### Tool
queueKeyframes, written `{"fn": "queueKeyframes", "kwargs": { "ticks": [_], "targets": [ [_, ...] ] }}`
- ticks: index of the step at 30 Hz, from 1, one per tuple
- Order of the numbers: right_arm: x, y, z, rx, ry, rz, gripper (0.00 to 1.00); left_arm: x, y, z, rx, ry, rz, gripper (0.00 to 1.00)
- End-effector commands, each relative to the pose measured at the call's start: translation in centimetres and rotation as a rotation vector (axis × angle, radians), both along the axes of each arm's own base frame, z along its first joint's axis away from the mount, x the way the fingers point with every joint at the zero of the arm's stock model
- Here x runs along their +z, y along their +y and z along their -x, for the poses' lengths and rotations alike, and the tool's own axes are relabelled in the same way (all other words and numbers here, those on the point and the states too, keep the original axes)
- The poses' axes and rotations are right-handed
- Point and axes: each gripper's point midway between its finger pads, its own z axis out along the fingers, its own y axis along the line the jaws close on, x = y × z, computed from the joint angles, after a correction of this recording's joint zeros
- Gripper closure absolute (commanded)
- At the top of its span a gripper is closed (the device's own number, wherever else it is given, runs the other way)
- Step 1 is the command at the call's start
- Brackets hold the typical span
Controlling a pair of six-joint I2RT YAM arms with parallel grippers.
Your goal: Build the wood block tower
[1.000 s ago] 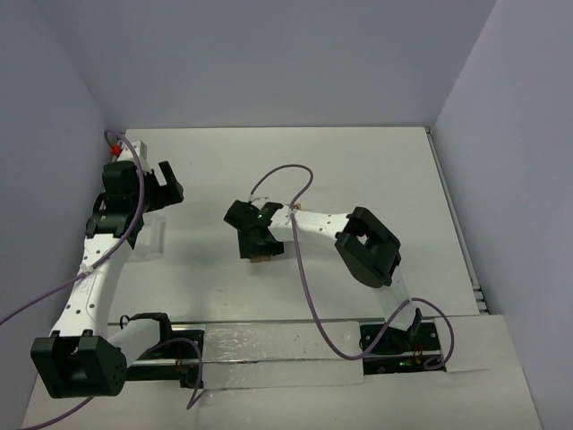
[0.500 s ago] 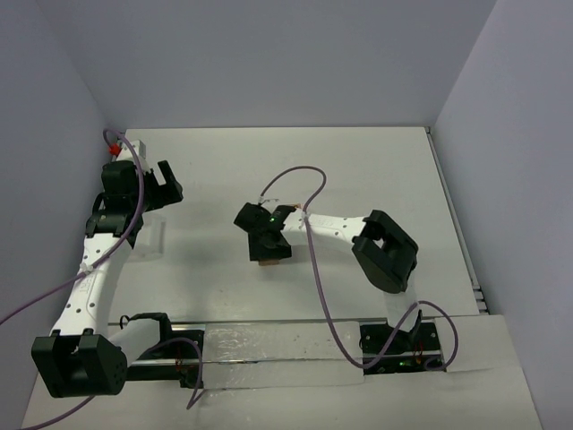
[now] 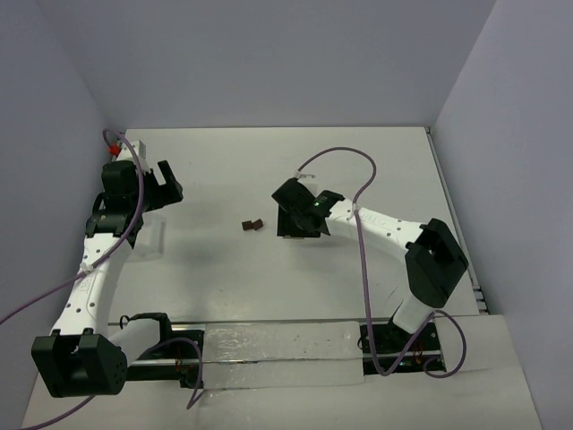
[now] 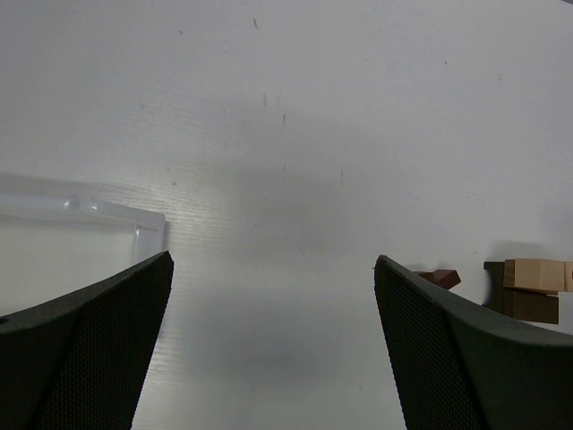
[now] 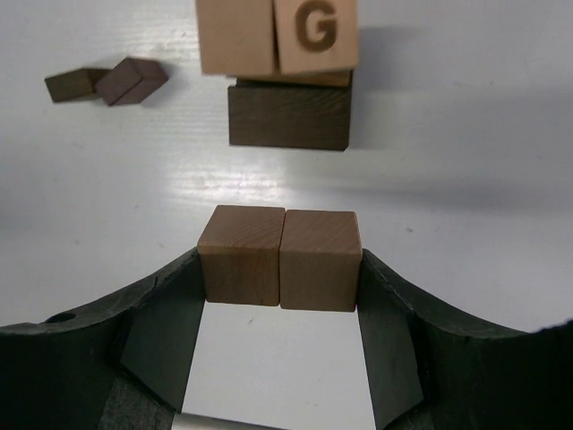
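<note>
My right gripper (image 5: 279,262) is shut on two brown wooden cubes (image 5: 279,255) held side by side between its fingers. Just ahead of it a small stack stands on the table: a dark brown block (image 5: 288,116) with two light tan blocks on top, one printed with a "G" (image 5: 316,31). Two small dark blocks (image 5: 107,82) lie to the stack's left; they also show in the top view (image 3: 252,226). There my right gripper (image 3: 295,218) covers the stack. My left gripper (image 3: 166,185) is open and empty at the far left; the stack (image 4: 533,288) shows past its right finger.
A clear white plastic tray (image 3: 148,235) lies under my left arm and shows in the left wrist view (image 4: 81,224). Grey walls close the table at the back and both sides. Purple cables loop off both arms.
My right gripper has swung right and toward the back with the two cubes, uncovering the two small dark blocks. The left arm has not moved.
</note>
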Motion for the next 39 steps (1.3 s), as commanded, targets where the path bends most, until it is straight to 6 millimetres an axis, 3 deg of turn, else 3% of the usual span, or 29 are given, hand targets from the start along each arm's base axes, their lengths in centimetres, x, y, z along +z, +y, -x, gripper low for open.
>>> {"fn": "queueKeyframes", "kwargs": {
  "ticks": [1, 7, 28, 39],
  "targets": [
    [2.7, -0.9, -2.2, -0.016, -0.096, -0.031, 0.82, 2.2, 0.0, -1.2, -0.001, -0.066, 0.009, 0.01],
    [3.3, -0.9, -3.4, 0.016, -0.113, -0.018, 0.85, 2.2, -0.5, -1.6, -0.025, -0.058, 0.023, 0.01],
    [0.6, -0.1, -5.5, -0.003, -0.047, 0.054, 0.82, 1.7, -0.8, -1.7, -0.036, -0.029, 0.039, 0.01],
    [-0.4, -0.3, -6.4, -0.015, -0.042, 0.093, 0.75, 1.4, -1.2, -1.5, -0.053, -0.017, 0.056, 0.01]
  ]
}}
